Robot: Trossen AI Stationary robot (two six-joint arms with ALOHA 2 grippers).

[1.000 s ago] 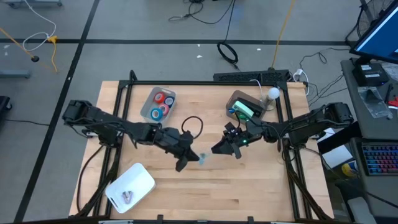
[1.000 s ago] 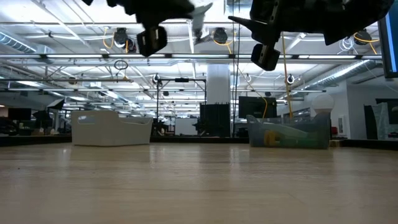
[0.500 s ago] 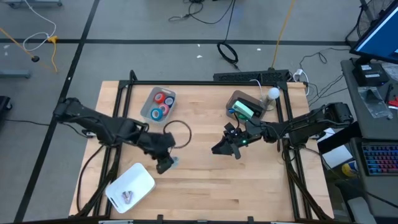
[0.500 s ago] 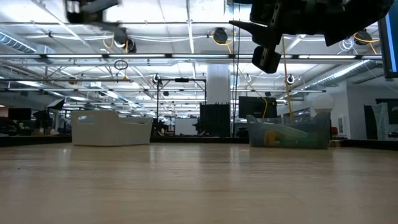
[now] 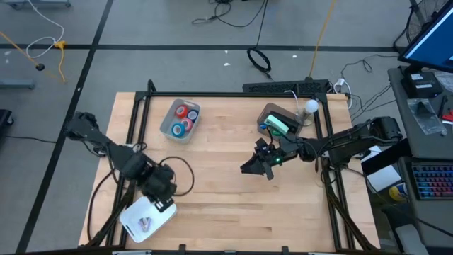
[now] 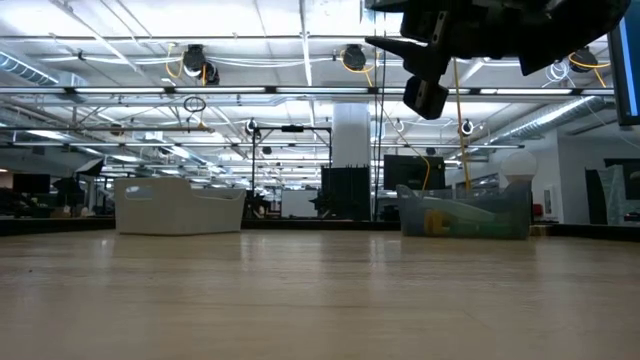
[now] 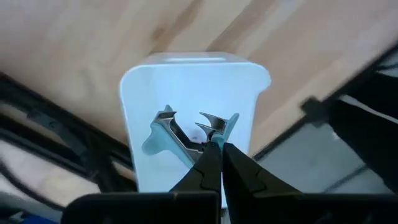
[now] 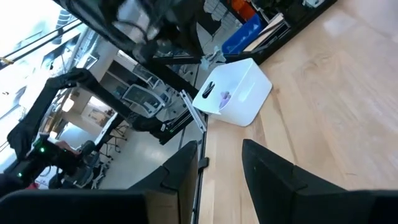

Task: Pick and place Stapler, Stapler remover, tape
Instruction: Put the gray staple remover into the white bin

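**Two arms at the surface, one over the white bin**

Two arms worked above the wooden surface (image 5: 226,184). The left gripper (image 5: 164,202) hung over the white bin (image 5: 131,212) at the near left corner, and its wrist view showed the dark fingers (image 7: 208,165) clenched on a staple remover (image 7: 214,127) with metal claws and a pale blue body, held right over the bin's open mouth. From overhead, small pale pieces (image 5: 145,224) showed in the bin, too small to tell apart.

The right gripper (image 5: 256,166) hovered above the middle of the surface, right of centre, well apart from the left one. Its fingers (image 8: 186,168) stood released, with a clear gap and nothing between them.

The tape (image 5: 184,119), red and blue rolls, sat together in a clear tray (image 5: 168,122) at the far left of the surface. At the far right stood another clear container (image 5: 269,113) with a green thing (image 5: 277,125) inside it, too small for me to make out. A white ball-like object (image 5: 311,106) rested just beside that container.
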